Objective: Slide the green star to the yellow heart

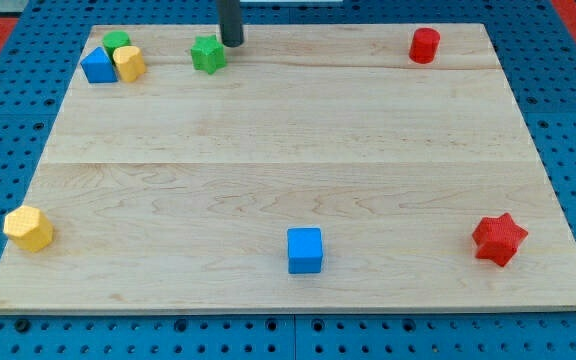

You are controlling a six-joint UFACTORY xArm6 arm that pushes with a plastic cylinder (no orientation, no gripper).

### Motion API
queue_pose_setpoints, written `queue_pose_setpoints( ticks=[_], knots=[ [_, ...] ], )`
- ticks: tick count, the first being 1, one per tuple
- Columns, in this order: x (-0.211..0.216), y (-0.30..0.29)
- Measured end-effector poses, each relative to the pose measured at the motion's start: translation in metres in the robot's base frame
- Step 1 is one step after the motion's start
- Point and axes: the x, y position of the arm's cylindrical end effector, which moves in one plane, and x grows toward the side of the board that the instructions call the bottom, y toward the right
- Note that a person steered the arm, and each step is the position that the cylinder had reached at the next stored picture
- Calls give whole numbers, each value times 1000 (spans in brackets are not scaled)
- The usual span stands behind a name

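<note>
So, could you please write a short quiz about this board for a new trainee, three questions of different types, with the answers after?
1. True or false: my tip is at the view's right of the green star, close beside it.
2. Multiple choice: which block lies nearest the view's bottom left corner of the board? A) red star B) blue cube C) a yellow block
3. Fill in: the yellow heart sits in a cluster with a blue block and a ____ block.

Key: 1 true; 2 C; 3 green.
</note>
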Motion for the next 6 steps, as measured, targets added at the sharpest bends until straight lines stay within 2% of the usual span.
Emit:
queue_pose_setpoints(
  ticks=[1, 2, 3, 4, 6],
  knots=[
    [16, 21],
    [38, -1],
    [42, -38],
    [18, -43],
    [5, -59]
  ],
)
